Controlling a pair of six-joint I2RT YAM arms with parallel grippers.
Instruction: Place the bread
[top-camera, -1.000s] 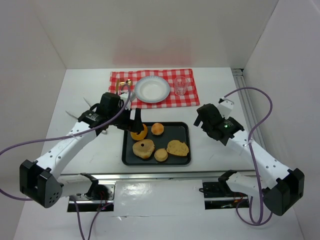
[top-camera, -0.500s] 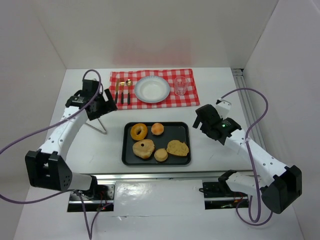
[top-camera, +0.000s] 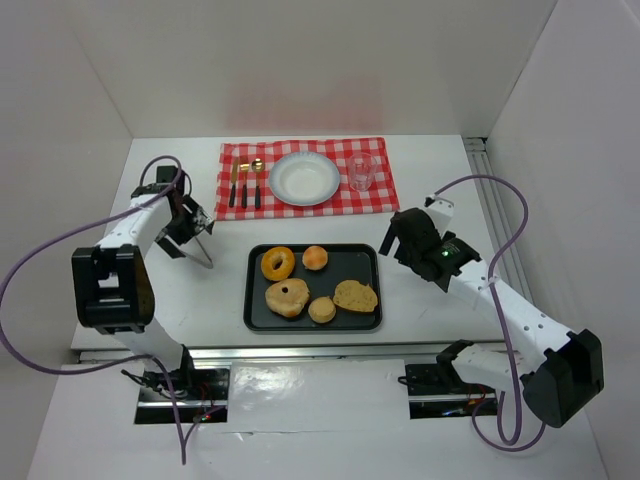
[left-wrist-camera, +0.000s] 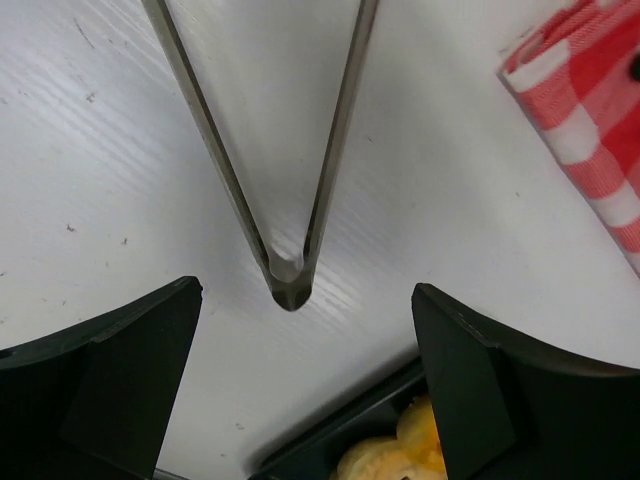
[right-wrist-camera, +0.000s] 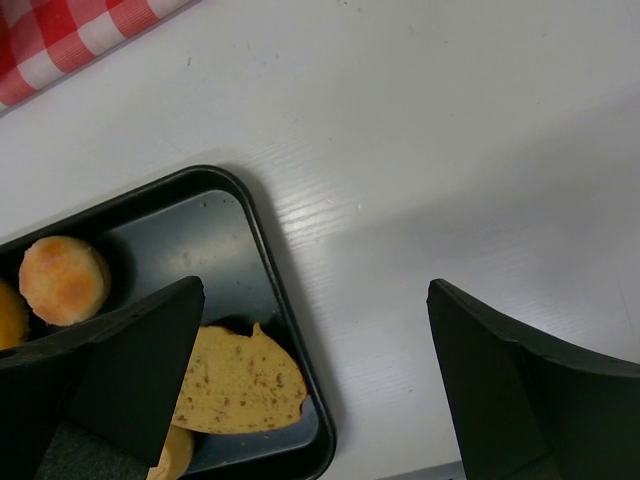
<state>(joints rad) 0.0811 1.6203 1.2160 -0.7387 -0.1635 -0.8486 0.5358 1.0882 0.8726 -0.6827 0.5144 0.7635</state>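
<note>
The bread (top-camera: 277, 263), a bright orange glazed ring, lies flat in the back left corner of the black tray (top-camera: 366, 254). My left gripper (top-camera: 190, 228) is off to the tray's left, over the bare table, open with nothing between its fingers. In the left wrist view the open gripper (left-wrist-camera: 307, 290) hangs above the hinge of a pair of metal tongs (left-wrist-camera: 288, 285), and an orange-yellow piece (left-wrist-camera: 405, 455) shows in the tray's corner. My right gripper (top-camera: 393, 241) hovers open by the tray's right edge; in its wrist view the gripper (right-wrist-camera: 312, 290) holds nothing.
The tray also holds a pale ring-shaped piece (top-camera: 287, 297), a round bun (top-camera: 316, 257), a small bun (top-camera: 322, 309) and a flat slice (top-camera: 355, 295). Behind it a red checkered cloth (top-camera: 385, 192) carries a white plate (top-camera: 305, 178), a glass (top-camera: 361, 172) and cutlery (top-camera: 245, 183). The tongs (top-camera: 203, 256) lie left of the tray.
My left gripper has left the bread in the tray and swung back left to above the tongs. The bread now lies flat. The right gripper has edged slightly left.
</note>
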